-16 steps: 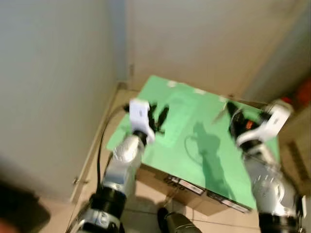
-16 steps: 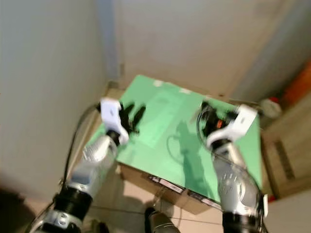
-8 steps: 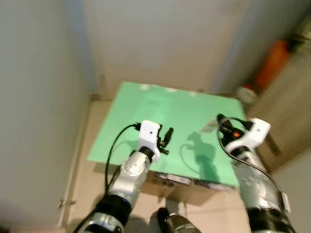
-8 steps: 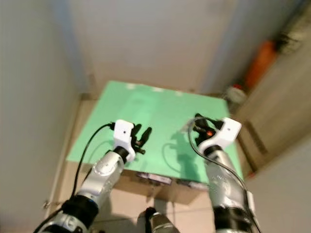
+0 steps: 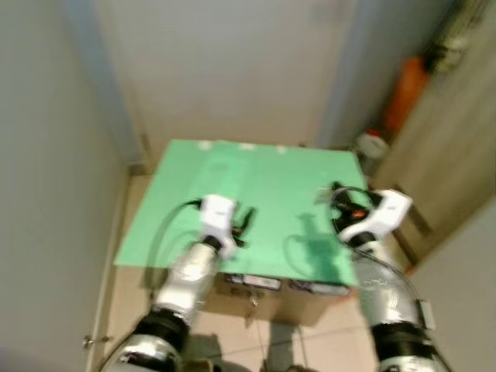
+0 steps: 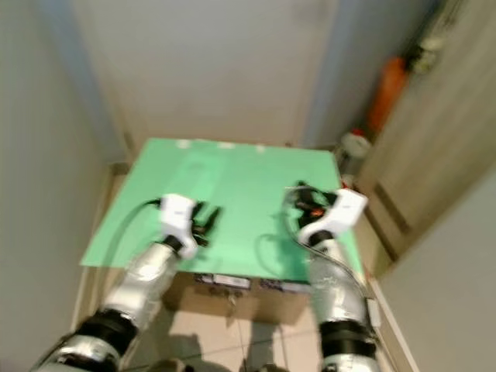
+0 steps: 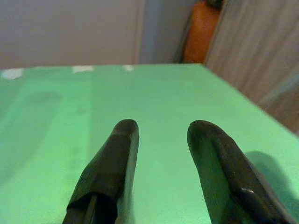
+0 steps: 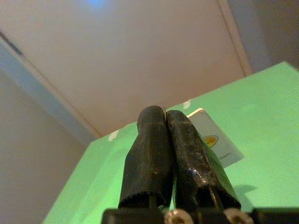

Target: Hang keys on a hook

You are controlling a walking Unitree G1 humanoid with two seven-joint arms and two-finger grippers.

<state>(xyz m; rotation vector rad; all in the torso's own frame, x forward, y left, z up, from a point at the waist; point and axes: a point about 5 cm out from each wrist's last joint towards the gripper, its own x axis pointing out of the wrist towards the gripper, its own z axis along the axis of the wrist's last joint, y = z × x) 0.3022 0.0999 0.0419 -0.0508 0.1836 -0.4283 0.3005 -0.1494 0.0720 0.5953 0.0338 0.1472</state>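
A white key tag (image 8: 212,137) with a yellow mark sticks out past the tips of my right gripper (image 8: 163,112), which is shut on it. That gripper (image 5: 335,194) hovers over the right side of the green board (image 5: 263,174), with the tag (image 5: 322,198) beside its tips. My left gripper (image 5: 246,221) is open over the board's near left part, and nothing lies between its fingers (image 7: 119,149). The keys themselves cannot be made out.
The green board lies on a cardboard box (image 5: 271,285) in a corner between pale walls. An orange bottle (image 5: 404,93) and a white container (image 5: 372,143) stand at the back right beside a wooden cabinet (image 5: 457,147). Tiled floor runs along the left.
The camera has swung round, so the board now looks square-on and more of the cabinet has come into sight. The right gripper with the tag has come back from the board's far corner towards its middle right.
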